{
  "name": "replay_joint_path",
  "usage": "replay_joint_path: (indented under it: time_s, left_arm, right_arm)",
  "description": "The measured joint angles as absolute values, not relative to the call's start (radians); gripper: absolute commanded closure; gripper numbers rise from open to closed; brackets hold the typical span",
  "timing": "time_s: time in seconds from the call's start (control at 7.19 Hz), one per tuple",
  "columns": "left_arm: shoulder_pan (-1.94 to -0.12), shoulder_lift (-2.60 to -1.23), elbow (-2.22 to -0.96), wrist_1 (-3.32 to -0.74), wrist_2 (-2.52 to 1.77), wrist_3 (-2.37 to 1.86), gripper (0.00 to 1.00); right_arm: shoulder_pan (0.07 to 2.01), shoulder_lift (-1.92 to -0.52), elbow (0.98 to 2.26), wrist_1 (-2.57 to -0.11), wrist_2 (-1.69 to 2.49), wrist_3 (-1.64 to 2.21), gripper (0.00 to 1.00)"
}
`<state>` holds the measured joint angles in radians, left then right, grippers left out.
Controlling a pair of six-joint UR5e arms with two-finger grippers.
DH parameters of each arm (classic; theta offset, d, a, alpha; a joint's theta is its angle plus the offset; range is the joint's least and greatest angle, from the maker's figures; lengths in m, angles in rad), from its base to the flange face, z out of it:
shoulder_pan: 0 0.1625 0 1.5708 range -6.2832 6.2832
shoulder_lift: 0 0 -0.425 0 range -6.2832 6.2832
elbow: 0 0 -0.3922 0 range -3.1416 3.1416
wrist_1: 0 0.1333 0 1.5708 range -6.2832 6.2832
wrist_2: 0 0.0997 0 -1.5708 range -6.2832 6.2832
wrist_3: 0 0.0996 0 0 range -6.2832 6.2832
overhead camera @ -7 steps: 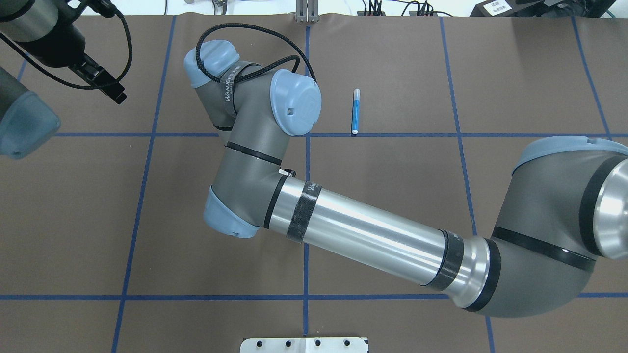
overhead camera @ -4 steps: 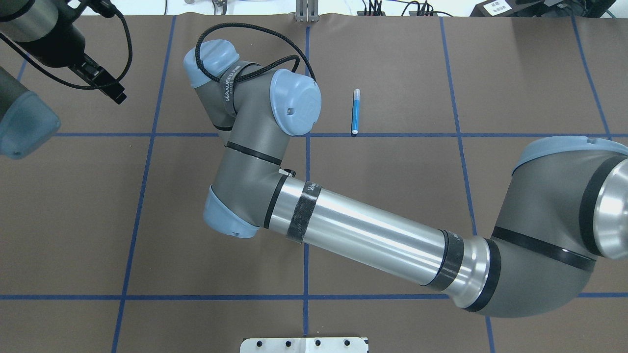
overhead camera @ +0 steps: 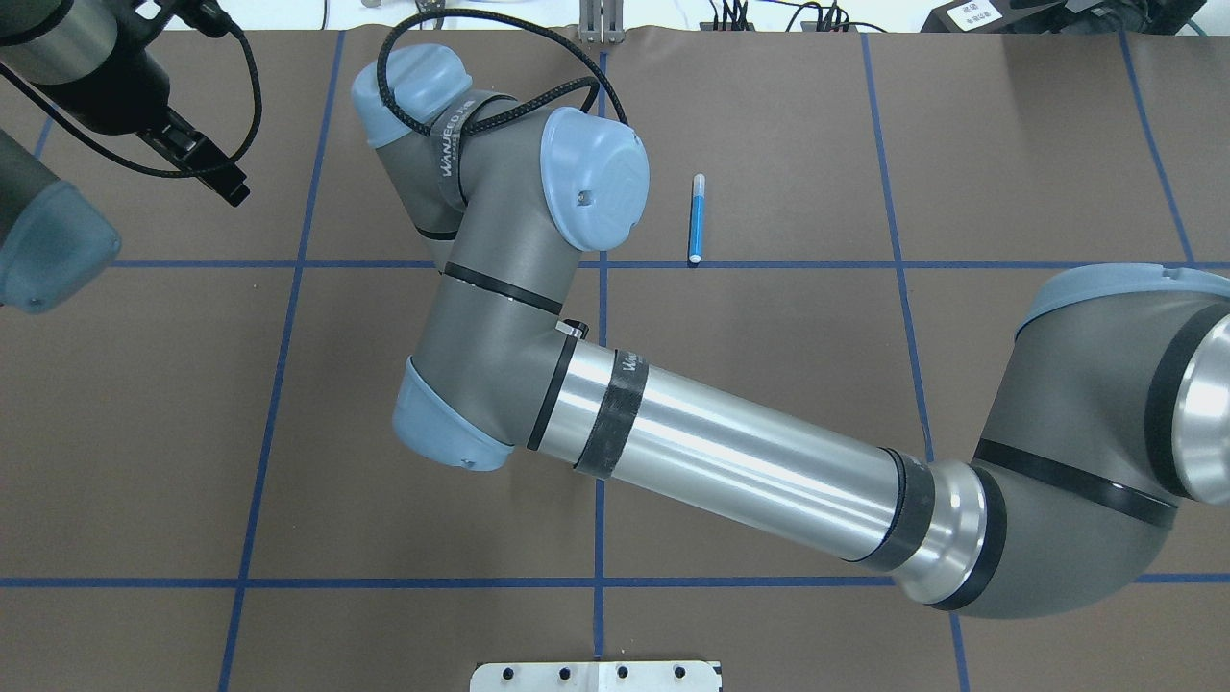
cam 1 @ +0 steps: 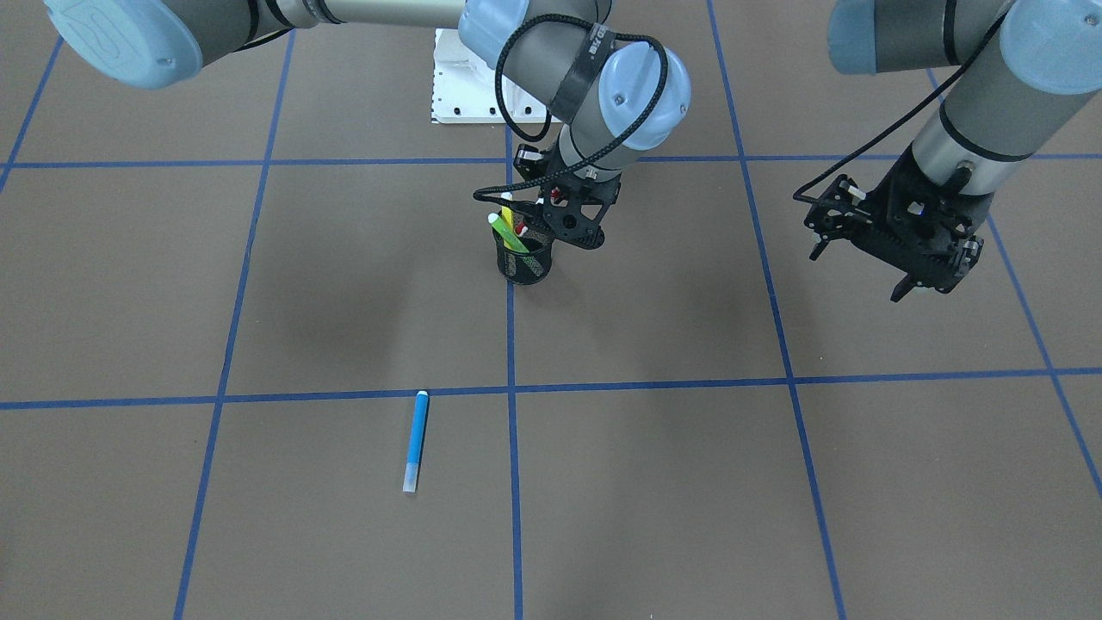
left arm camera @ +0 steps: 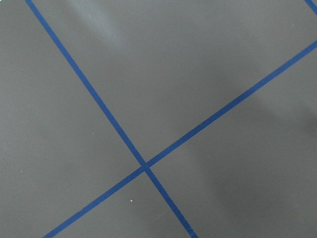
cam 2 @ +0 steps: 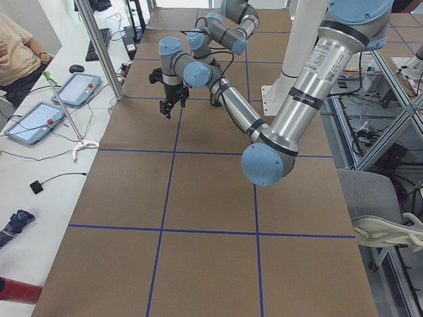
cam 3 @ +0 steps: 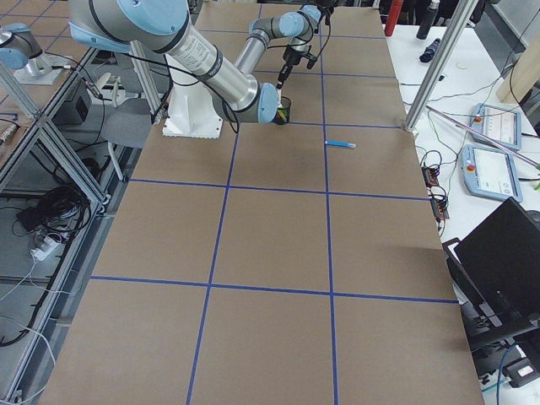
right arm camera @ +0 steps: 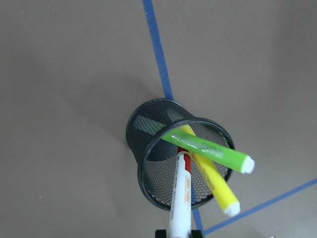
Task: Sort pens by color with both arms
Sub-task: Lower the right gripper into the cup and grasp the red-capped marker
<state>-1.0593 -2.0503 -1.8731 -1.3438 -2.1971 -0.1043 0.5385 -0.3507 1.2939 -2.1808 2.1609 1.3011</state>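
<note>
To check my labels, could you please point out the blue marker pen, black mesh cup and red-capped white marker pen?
Blue marker pen (cam 1: 416, 441): front-facing view, middle of barrel.
Black mesh cup (right arm camera: 136, 146): right wrist view, outer wall.
Red-capped white marker pen (right arm camera: 181, 198): right wrist view, white barrel.

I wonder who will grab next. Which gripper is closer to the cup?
Right. The right gripper is just above the cup, gripping the white pen in it. The left gripper hangs far off to the side.
</note>
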Motion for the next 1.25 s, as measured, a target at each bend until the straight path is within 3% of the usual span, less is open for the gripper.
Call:
replay_joint_path:
  time_s: [0.7, 1.25]
  left_arm:
    - [-1.056, -2.051, -1.871, -1.345, -2.198, -0.105, 0.01]
    - [-1.055, -2.053, -1.863, -1.345, -2.199, -0.106, 0.01]
  right_arm:
    - [0.645, -0.339, 1.494, -2.217, 1.998, 1.294, 1.0]
    - [0.669, -0.403, 1.527, -2.047, 1.78, 1.3, 1.0]
